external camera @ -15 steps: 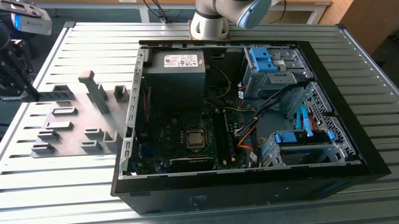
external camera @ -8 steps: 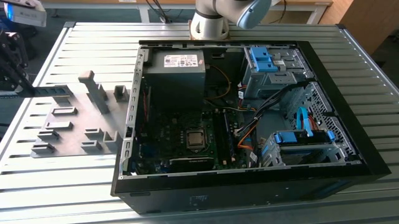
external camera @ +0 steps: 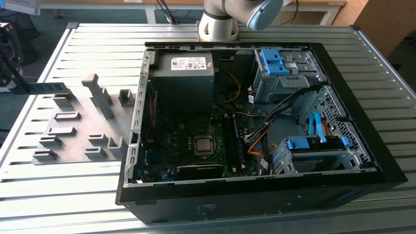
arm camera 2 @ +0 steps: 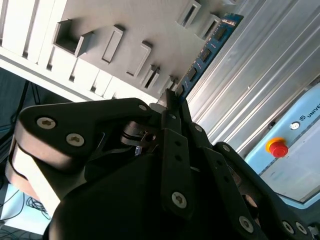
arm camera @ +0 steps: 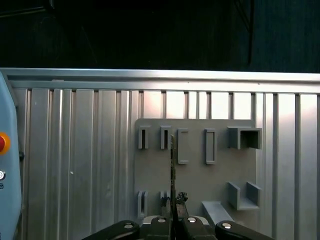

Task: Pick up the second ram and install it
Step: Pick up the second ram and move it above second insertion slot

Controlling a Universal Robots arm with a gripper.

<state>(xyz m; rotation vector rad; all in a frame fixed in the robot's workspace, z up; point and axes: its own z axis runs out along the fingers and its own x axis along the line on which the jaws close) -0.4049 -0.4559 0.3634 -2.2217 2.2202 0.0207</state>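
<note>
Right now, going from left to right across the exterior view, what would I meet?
claw → second ram held in it → tall grey holder block → power supply box → blue-topped drive bay

Open computer case [external camera: 260,201] beside grey holder plate [external camera: 81,130] on slatted table [external camera: 97,44]
</note>
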